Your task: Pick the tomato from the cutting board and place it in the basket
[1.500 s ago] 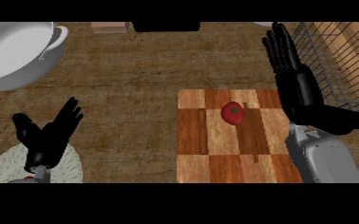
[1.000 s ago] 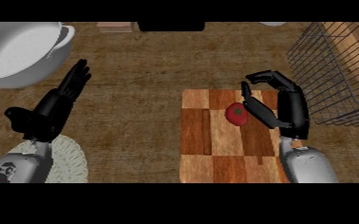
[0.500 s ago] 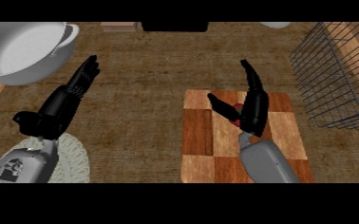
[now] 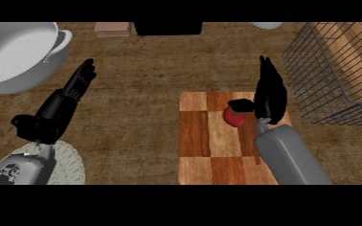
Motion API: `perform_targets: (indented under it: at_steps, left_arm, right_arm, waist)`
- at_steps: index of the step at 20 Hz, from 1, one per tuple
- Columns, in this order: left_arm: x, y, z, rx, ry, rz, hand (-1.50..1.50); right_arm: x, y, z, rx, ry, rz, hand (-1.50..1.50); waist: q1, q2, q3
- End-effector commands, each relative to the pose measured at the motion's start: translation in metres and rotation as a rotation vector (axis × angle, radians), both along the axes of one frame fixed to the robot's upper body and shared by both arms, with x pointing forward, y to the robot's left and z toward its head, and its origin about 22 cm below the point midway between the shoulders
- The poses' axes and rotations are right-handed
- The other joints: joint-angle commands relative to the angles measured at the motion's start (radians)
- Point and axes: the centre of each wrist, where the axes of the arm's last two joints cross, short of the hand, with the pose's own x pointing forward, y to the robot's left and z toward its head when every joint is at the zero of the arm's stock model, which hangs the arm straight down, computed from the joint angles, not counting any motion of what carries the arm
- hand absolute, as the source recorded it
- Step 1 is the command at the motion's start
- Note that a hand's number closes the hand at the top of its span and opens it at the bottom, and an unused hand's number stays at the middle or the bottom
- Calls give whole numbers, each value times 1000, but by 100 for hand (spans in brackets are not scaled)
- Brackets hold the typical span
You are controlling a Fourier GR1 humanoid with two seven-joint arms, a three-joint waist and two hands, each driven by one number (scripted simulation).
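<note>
one tomato (image 4: 233,117) now uncovered beside right hand (image 4: 269,98).

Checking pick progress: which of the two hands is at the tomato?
The right hand, over the cutting board with its thumb touching the tomato. The left hand rests open, far left.

Colours on the brown counter (image 4: 155,76)
Red tomato (image 4: 233,118), wood-toned checkered cutting board (image 4: 205,139), grey wire basket (image 4: 322,76), black robot hands.
</note>
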Motion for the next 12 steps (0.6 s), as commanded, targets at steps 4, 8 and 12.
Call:
perform_targets:
  at_steps: [4, 8, 12]
  left_arm:
    - [-1, -1, 0, -1, 3, 5, 0]
    - [-3, 1, 3, -6, 1, 14, 0]
    - [-10, 3, 3, -15, 2, 15, 0]
  right_arm:
    - [1, 54, 65, -34, 356, 35, -150]
    - [-15, 55, 133, -11, 378, 44, -150]
    - [-49, 52, 156, -9, 404, -2, -150]
  waist:
    - [-8, -8, 6]
    - [-15, -2, 11]
    - [-14, 0, 11]
